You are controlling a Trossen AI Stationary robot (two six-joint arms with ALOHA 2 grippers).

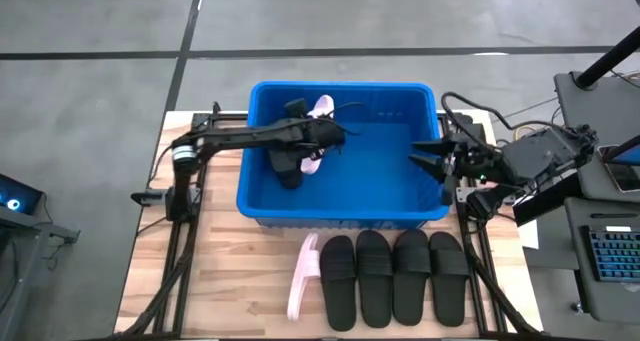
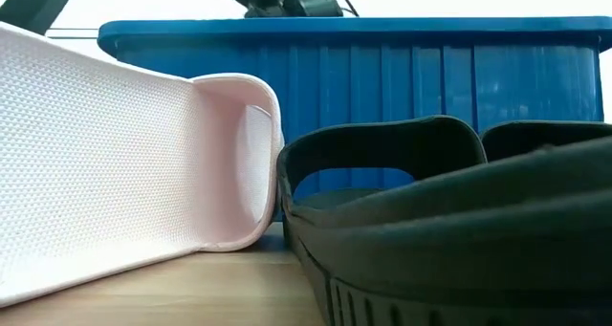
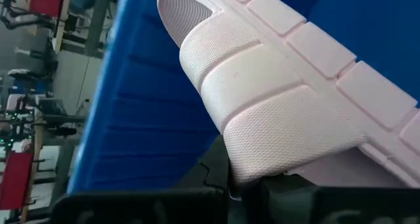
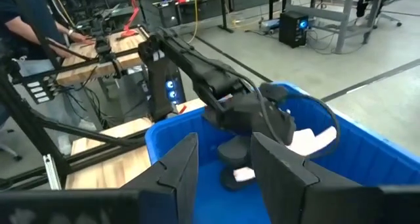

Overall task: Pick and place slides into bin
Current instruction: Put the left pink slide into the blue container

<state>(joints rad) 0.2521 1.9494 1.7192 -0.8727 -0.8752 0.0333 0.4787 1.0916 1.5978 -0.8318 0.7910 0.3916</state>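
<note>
Left gripper (image 1: pixel 318 133) clenched on pink slide (image 1: pixel 318 121), arm stretched rightward over bin (image 1: pixel 262 203), upper-centre frame; slide's long axis runs toward the bin's far wall, already inside, so a release drops it. Right gripper (image 1: pixel 425 157) released, idle over the bin's right rim. Lower centre on worktop (image 1: pixel 230 281): second pink slide (image 1: pixel 302 277) on edge, four black slides (image 1: pixel 392 276), right arm nearer.

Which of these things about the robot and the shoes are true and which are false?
1. The left gripper holds a pale pink slide over the big blue plastic bin. True.
2. Four matte black slides lie in a row on the wooden table. True.
3. The other pale pink slide is already in the bin. False: it rests on its edge on the table, left of the black ones.
4. The right gripper grips a black slide. False: it is open and empty, over the bin's right side.
</note>
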